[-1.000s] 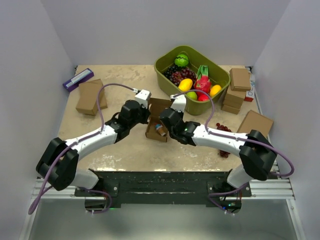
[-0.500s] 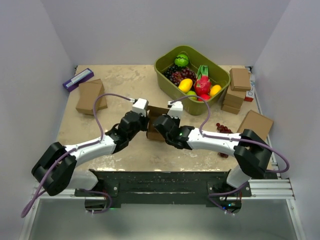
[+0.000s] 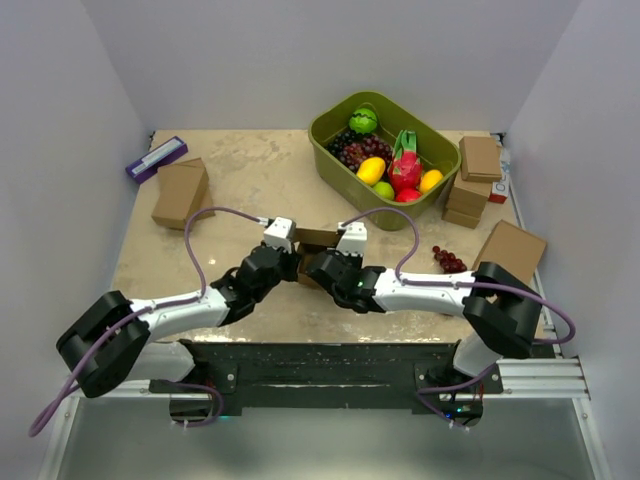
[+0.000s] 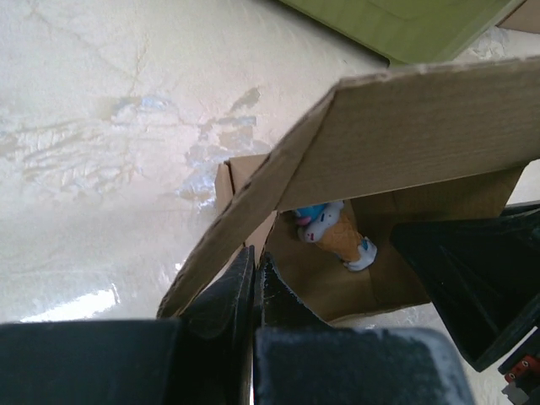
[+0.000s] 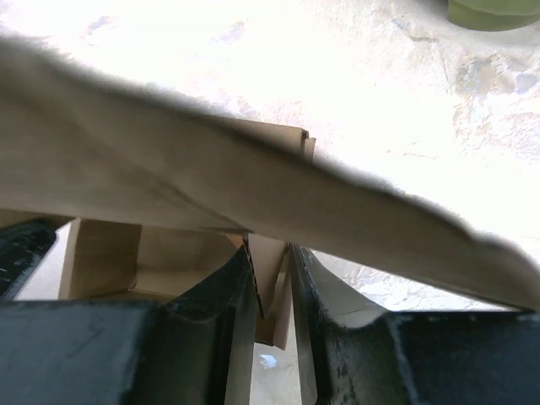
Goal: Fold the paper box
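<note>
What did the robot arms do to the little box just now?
Both arms pulled back toward their bases; the left gripper and right gripper, pinching the paper box, brought it nearer with its lid lower. The green fruit bin and stacked boxes stayed put.

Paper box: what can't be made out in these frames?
- Top external: the left arm and right arm cover most of the paper box; fold state and contents hidden.
- Left wrist: the raised flap hides the box's far side; the small toy inside is partly covered.
- Right wrist: a blurred flap near the lens blocks the interior; the right gripper hides its own pinch point.
</note>
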Action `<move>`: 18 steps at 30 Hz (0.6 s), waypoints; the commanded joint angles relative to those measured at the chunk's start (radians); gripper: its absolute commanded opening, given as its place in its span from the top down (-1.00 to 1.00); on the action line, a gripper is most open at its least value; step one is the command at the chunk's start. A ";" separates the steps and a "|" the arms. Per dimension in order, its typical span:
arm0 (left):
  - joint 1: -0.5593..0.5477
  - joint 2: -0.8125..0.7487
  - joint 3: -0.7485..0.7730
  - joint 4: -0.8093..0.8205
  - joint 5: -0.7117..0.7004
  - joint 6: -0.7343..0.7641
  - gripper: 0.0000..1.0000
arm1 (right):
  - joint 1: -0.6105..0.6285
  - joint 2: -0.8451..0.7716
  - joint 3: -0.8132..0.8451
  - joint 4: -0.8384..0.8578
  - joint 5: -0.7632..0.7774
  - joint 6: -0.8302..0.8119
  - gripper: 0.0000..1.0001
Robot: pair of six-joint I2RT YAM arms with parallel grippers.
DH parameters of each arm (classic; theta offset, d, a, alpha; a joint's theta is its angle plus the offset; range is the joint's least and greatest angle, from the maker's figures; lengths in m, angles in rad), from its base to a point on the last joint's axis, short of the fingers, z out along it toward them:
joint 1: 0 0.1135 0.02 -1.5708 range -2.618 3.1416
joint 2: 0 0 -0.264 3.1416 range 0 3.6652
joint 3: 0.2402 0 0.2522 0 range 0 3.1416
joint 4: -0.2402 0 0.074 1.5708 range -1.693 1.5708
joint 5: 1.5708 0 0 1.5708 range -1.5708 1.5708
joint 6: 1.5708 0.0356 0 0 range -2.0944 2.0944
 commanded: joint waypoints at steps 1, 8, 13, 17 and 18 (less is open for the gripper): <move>-0.024 0.003 -0.045 0.020 0.027 -0.069 1.00 | 0.013 -0.020 -0.021 0.005 0.034 0.066 0.49; -0.034 0.026 -0.073 0.026 0.019 -0.094 1.00 | 0.033 -0.019 -0.024 -0.013 0.048 0.072 0.32; -0.035 0.018 -0.078 -0.018 -0.041 -0.077 1.00 | 0.065 -0.074 -0.023 -0.035 0.032 0.021 -0.12; -0.035 0.017 -0.050 -0.079 -0.090 -0.053 1.00 | 0.070 -0.109 -0.032 -0.082 -0.029 -0.014 -0.38; -0.035 0.015 -0.044 -0.095 -0.104 -0.050 1.00 | 0.074 -0.121 -0.042 -0.087 -0.047 -0.037 -0.41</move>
